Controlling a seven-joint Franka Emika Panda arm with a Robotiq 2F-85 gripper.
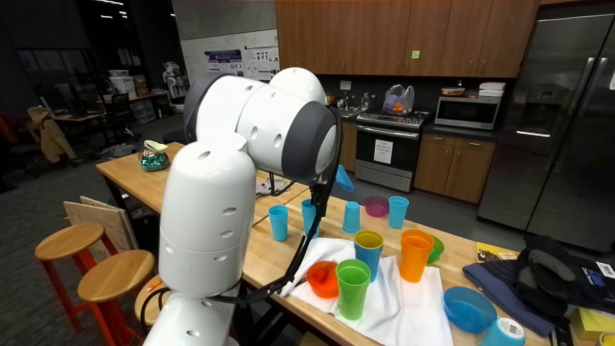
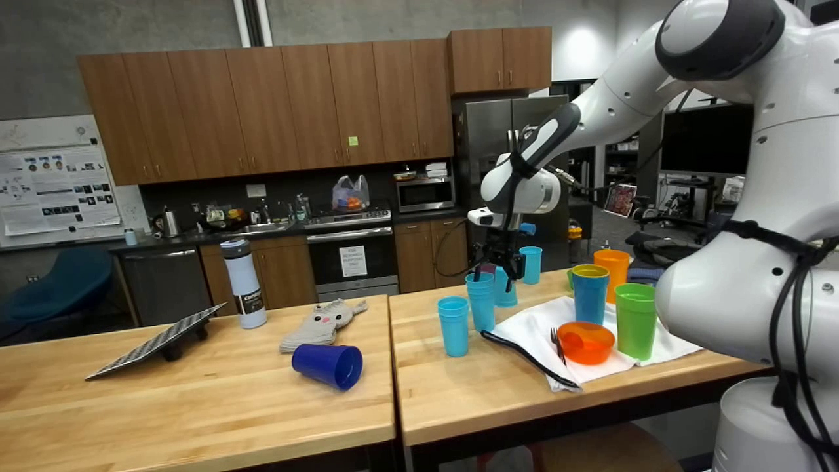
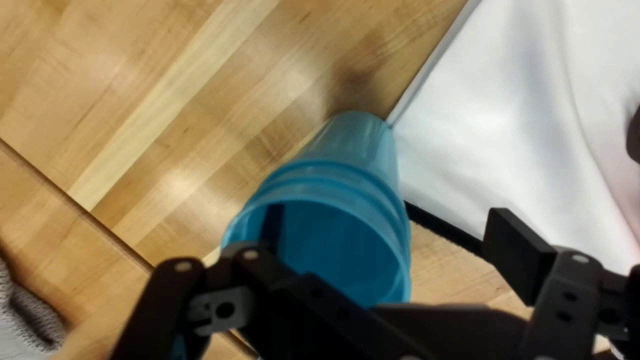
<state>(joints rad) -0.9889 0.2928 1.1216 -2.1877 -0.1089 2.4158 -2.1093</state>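
Blue cup stack [image 3: 345, 182]: upright on the wooden table [image 3: 165, 150], long axis vertical, mouth up – positioned right below the gripper [image 2: 493, 280], between its fingers. The jaws are spread wide and nothing is gripped: one finger [image 3: 271, 227] appears dipped into the mouth, while the outer finger [image 3: 517, 255] is held clear of the rim on the cloth side. One side of the wall is thus bracketed – contact cannot be told. White cloth [image 3: 475, 125] is laid just beside the stack. Farther out, a second blue stack [image 2: 453, 331] and an inverted blue cup [image 1: 351, 218] are seen.
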